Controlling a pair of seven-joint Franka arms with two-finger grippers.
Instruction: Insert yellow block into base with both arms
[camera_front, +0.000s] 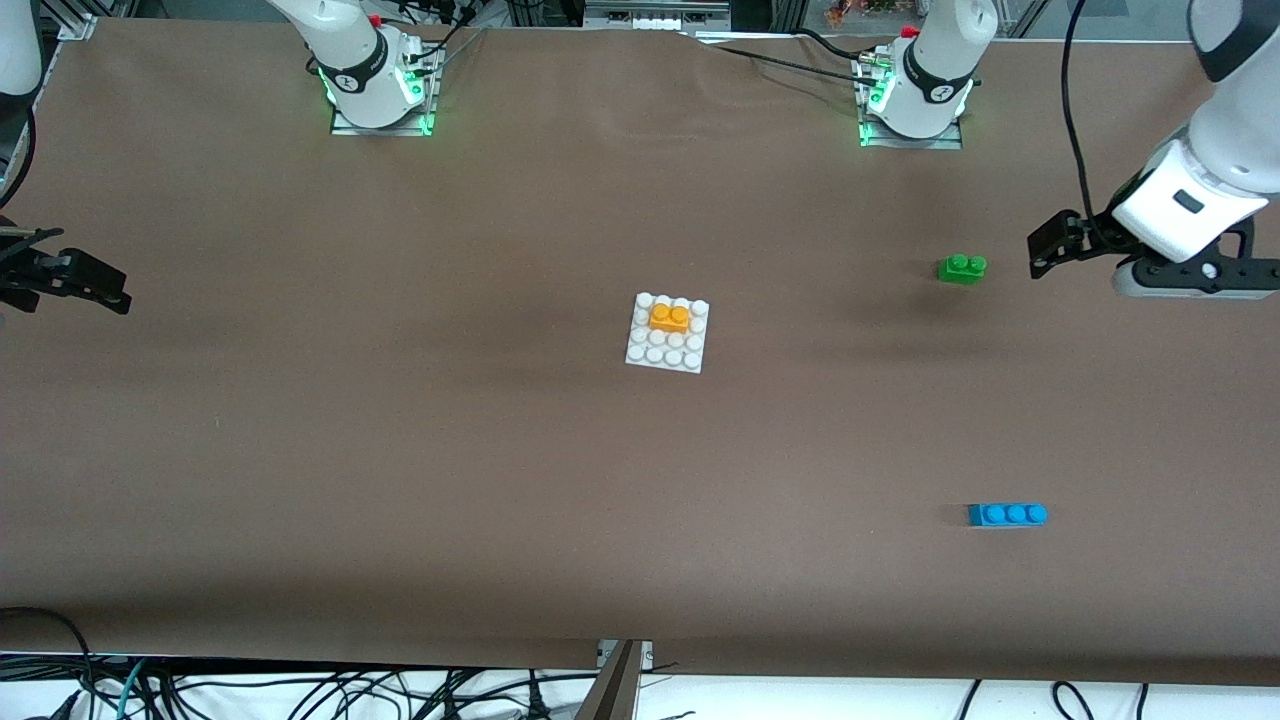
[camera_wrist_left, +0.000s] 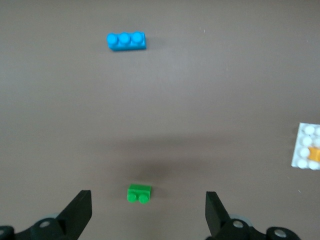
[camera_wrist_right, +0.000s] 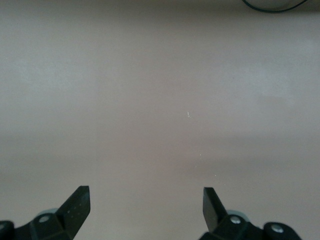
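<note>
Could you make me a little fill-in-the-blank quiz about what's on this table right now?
1. The yellow block sits on the white ____.
2. The brick with three studs is ____.
3. The green brick lies ____ from the front camera than the blue brick.
4. The left gripper and right gripper both have their fingers ____.

Missing words: base; blue; farther; open

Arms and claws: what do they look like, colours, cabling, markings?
Both arms are white with dark grey joint bands and green-lit bases. The left claw and right claw are black, each with two wedge-shaped fingers. A black cable trails along the left arm. Red buttons sit near both bases.
</note>
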